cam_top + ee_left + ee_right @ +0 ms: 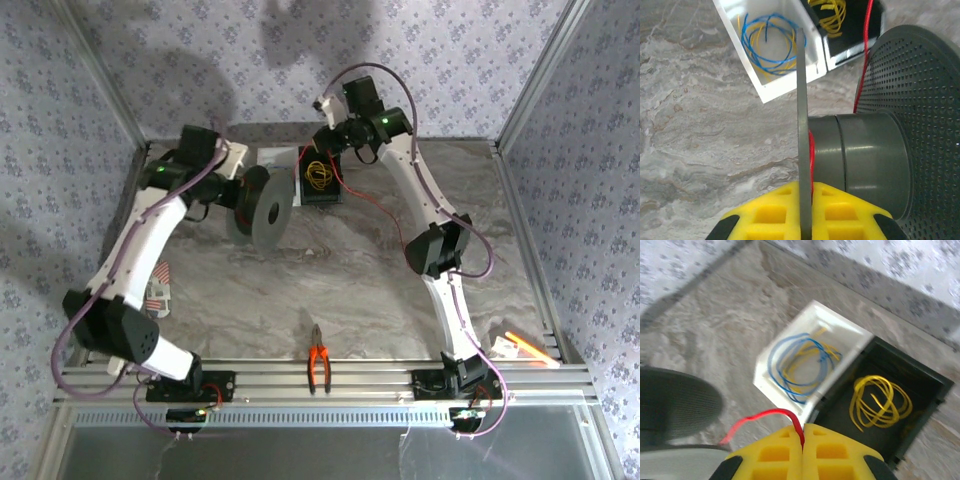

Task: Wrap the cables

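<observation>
Red cable [767, 412] running to grey spool [865, 155], white bin [840, 320], orange pliers [319, 365]

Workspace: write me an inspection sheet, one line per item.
Surface: marbled table, mostly bare.
Job's things: red wire meets the spool core beside its flange.
Clutter: pliers, orange stick, white box, black box with yellow coil.
Grippers: left gripper shut on spool flange; right gripper shut on red wire.
Cables: purple cords, hanging in loose loops.
Surroundings: patterned walls, aluminium frame.
</observation>
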Robot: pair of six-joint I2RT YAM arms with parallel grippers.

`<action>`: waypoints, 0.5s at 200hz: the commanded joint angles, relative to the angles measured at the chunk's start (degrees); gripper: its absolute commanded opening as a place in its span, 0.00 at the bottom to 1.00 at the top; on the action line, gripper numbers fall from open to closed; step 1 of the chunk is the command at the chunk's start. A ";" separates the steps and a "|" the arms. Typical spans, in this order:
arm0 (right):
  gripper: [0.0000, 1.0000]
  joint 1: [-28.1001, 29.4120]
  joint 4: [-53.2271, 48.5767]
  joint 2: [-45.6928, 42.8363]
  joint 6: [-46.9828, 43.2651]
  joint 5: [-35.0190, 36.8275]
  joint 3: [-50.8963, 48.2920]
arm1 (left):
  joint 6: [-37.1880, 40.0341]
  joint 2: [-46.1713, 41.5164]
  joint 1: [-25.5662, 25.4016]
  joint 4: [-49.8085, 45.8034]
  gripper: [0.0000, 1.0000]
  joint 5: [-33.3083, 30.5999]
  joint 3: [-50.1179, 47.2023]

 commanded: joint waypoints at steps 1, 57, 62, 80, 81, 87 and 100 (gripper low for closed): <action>0.00 1.70 3.72 -2.97 3.20 -1.81 3.08 | 2.50 2.89 -3.09 -7.96 0.00 -11.46 3.76; 0.00 8.44 4.36 -6.15 4.15 -8.59 2.27 | -0.99 10.10 -5.25 -8.95 0.00 -20.48 10.58; 0.00 9.06 4.51 -6.50 4.30 -9.32 1.72 | -1.22 10.58 -5.16 -8.91 0.00 -20.82 11.09; 0.00 11.07 6.08 -8.71 4.10 -11.93 -2.35 | -2.34 12.16 -4.43 -8.70 0.00 -20.97 12.46; 0.00 11.13 6.17 -8.86 4.06 -12.11 -2.63 | -2.41 12.21 -4.40 -8.67 0.00 -20.90 12.49; 0.00 11.64 7.10 -9.80 4.19 -12.84 -4.48 | -2.65 12.56 -4.00 -8.56 0.00 -20.59 12.73; 0.00 12.57 9.52 -11.62 4.84 -14.13 -8.93 | -3.23 13.04 -3.26 -8.10 0.00 -19.92 13.11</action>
